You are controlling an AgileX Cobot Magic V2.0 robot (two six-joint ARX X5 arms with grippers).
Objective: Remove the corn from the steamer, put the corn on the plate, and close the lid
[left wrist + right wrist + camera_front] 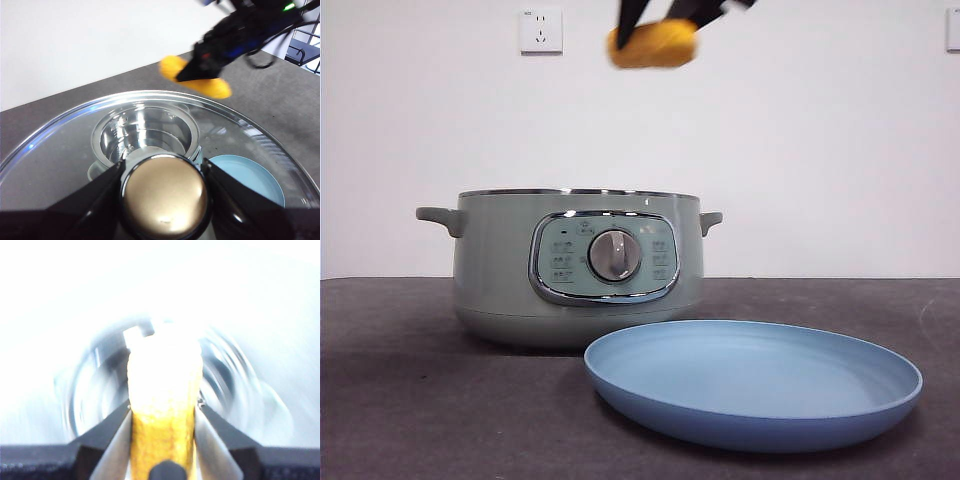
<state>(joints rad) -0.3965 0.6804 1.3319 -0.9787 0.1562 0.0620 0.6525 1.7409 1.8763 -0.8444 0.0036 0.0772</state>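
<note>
My right gripper (665, 20) is shut on the yellow-orange corn (653, 45) and holds it high above the open sage-green steamer (578, 265). The corn also shows between the jaws in the right wrist view (162, 410) and beyond the lid in the left wrist view (197, 77). My left gripper (162, 192) is shut on the knob (164, 197) of the glass lid (60, 150), held above the steamer and out of the front view. The light-blue plate (753, 380) lies on the table in front of the steamer, to its right.
A dark grey table (390, 400) carries the steamer and plate. A white wall with a socket (541, 30) stands behind.
</note>
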